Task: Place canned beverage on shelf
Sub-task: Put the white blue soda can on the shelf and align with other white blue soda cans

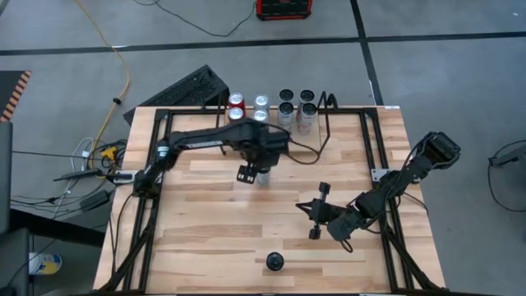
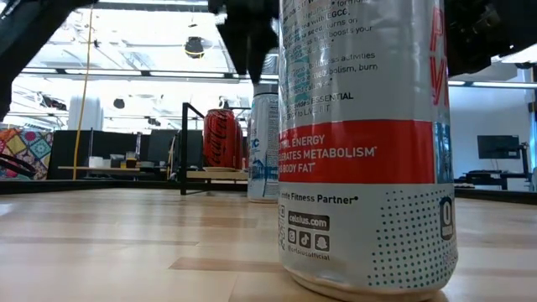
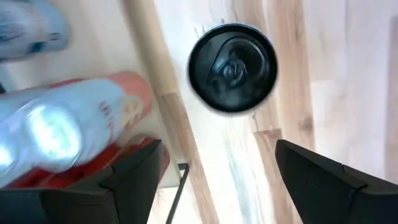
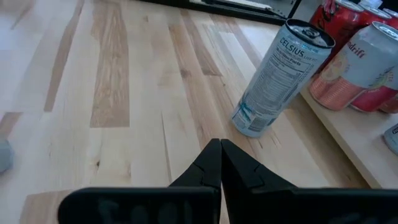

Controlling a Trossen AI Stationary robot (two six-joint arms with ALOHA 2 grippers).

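The left gripper (image 1: 253, 174) is hanging with its fingers spread wide over a tall can (image 4: 280, 78) standing in the middle of the bench (image 1: 214, 238), not squeezing it. The shelf (image 1: 316, 115) is sitting at the far edge, with what look like red and silver cans (image 1: 249, 108) on it. The right gripper (image 1: 316, 211) is waiting clenched just right of the middle. A black-lidded can (image 1: 274, 261) is standing alone by the near edge.

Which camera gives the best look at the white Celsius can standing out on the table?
The right wrist view: the slim white Celsius can stands whole, lid to base. The low view has it partly hidden behind a nearer can, the left wrist view gives only its black lid, and the high view a glimpse under the left arm.
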